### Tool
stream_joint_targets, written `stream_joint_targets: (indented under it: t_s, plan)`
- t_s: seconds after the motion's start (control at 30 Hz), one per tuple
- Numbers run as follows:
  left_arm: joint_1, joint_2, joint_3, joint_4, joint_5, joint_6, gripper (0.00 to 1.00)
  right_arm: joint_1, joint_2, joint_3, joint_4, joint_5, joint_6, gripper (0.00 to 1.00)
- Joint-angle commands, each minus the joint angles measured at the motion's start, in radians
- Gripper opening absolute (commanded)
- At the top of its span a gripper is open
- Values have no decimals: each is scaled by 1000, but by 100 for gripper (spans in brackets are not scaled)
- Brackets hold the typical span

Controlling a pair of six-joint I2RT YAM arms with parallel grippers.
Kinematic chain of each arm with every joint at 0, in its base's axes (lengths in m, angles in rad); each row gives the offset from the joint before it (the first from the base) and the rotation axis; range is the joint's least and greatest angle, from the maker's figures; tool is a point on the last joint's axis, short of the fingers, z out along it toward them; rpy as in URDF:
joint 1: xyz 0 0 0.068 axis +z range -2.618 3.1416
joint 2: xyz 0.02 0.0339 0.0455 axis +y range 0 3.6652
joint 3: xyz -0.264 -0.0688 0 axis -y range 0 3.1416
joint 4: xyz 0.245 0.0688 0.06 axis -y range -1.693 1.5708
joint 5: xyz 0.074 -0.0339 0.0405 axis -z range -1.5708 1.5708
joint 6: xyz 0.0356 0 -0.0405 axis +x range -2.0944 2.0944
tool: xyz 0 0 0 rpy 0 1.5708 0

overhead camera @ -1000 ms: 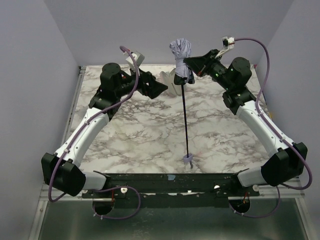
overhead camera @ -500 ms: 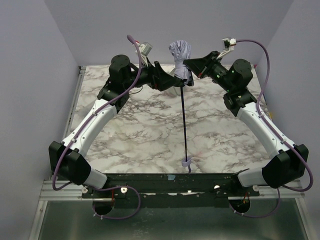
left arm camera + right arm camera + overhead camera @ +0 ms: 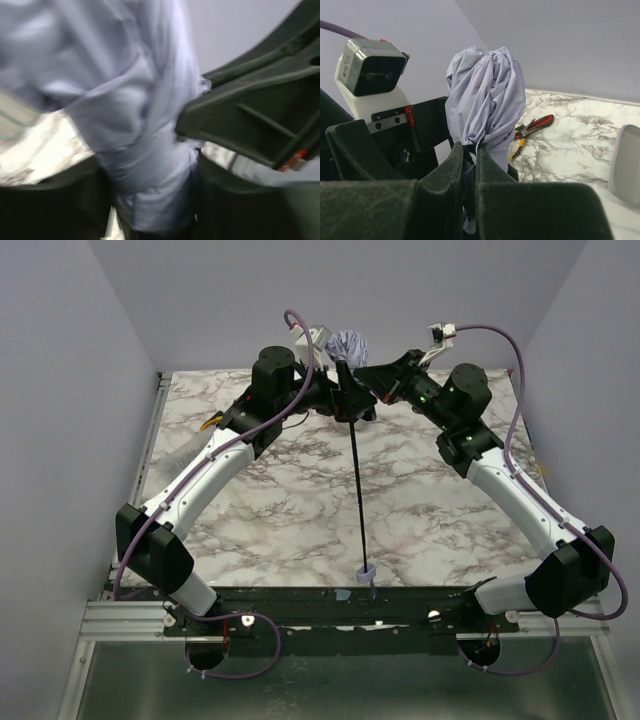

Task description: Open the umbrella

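At the bottom centre of the top view, the umbrella (image 3: 356,480) has its small lavender handle (image 3: 367,573) by the near table edge, a little lower and further left in the frame than a second ago. Its thin black shaft (image 3: 358,490) runs up the frame over the marble table (image 3: 280,500) to both grippers at top centre. The large change is there: the left gripper (image 3: 350,403), well apart from the shaft a second ago, has swung in beside it and now hides the pale object seen behind the shaft before. The right gripper (image 3: 366,373) stays clenched on the umbrella just below the bunched, folded canopy (image 3: 348,344)

The right wrist view shows its own gripper (image 3: 469,150) pinched on the fabric neck, with the canopy (image 3: 487,95) rising above it. The left arm's wrist camera (image 3: 370,67) sits at upper left. Beyond these, red-and-yellow pliers (image 3: 532,131) lie on the marble and a pale container (image 3: 625,170) is cut off at the right edge. The top view shows only a yellow tip of the pliers (image 3: 211,423)

The left wrist view is blurred. Lavender fabric (image 3: 130,115) fills the space between dark fingers (image 3: 50,200), and I cannot tell whether the left jaws press it
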Motion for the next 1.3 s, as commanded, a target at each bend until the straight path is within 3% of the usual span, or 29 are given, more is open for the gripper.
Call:
stream_joint_targets:
  t_s: [0.0,0.07,0.17,0.3,0.47,0.6,0.67,1.13,1.27]
  plan:
    - [14,-1,5,-39,-31,36,24,3,-31,4,26,71,10,10]
    - [28,-13,-29,-10,12,23,8,3,-43,3,13,80,2,29]
    - [56,-30,-80,66,122,-20,0,2,-58,25,-28,113,-36,57]
    - [100,-49,-151,226,285,-101,0,-2,-78,70,-82,110,-117,67]
    - [131,-68,-180,302,350,-145,0,-5,-90,97,-219,-19,-203,66]
    - [131,-84,-175,271,302,-89,0,-3,-81,62,-343,-151,-243,51]
    - [130,-83,-166,250,284,-74,0,-1,-97,15,-321,-196,-256,48]
    - [90,-113,-166,219,244,17,0,8,-51,58,-266,-227,-250,51]
    - [81,-119,-170,221,241,16,0,9,-36,77,-287,-156,-259,39]
